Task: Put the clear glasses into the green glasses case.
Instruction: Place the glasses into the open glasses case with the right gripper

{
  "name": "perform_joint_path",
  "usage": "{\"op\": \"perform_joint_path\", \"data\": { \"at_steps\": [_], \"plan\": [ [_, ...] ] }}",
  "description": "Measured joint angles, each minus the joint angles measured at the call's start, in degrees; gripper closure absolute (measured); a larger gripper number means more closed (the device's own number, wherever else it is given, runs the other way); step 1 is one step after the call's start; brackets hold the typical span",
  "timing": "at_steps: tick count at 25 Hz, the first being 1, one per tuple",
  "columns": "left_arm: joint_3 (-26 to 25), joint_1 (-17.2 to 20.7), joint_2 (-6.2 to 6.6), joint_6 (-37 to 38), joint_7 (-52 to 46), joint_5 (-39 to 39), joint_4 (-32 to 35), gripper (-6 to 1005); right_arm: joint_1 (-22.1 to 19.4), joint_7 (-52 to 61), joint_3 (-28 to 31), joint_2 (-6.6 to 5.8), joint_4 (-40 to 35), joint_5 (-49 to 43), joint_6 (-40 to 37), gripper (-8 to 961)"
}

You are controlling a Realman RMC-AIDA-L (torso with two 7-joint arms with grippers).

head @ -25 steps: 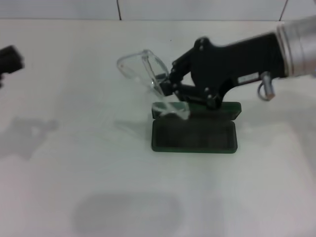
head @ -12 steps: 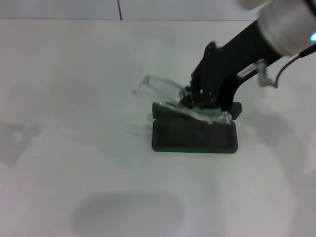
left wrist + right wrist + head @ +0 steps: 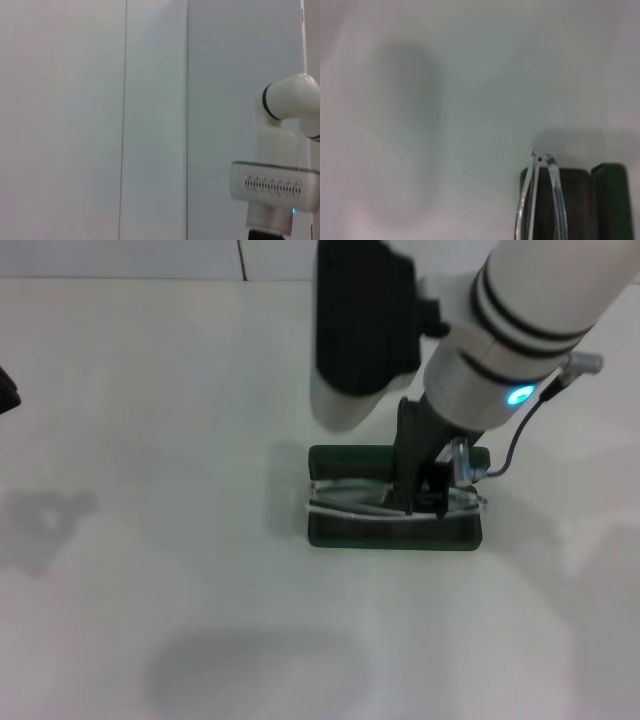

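Glasses of clear wraparound plastic [image 3: 345,502] are now held above the open dark green rectangular case [image 3: 330,532], right gripper [image 3: 415,495] still pinching them; lowering and release remain.

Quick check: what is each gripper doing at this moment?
Right gripper: shut on the clear glasses, still above the green glasses case.
Left gripper: parked at the table's left edge.

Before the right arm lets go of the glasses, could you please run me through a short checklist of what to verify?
1. Green glasses case open on the table: ok.
2. Clear glasses held above the open case: ok.
3. Glasses fully seated in the case's tray: not yet; their ends look close to the case edges.
4. Right hand down at the glasses over the case: ok; it grips them: ok.
5. Left hand parked at the table's far left, away from the case: ok.
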Motion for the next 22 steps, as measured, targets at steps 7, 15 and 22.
{"op": "perform_joint_path", "data": {
  "at_steps": [7, 15, 22],
  "plan": [
    [-0.06, 0.10, -0.61, 0.00, 2.33, 0.24, -2.05, 927, 0.88, 4.61, -8.86, -0.01, 3.98, -1.81, 5.76, 845],
    [0.04, -0.17, -0.88, 0.00, 3.37, 0.28, -2.91, 927, 1.55, 8.18, -10.22, -0.01, 5.90, -3.65, 7.96, 844],
    [0.27, -0.78, -0.94, 0.00, 3.40, 0.32, -2.98, 927, 3.40, 11.17, -11.22, -0.01, 8.42, -6.47, 8.95, 843]
  ]
}}
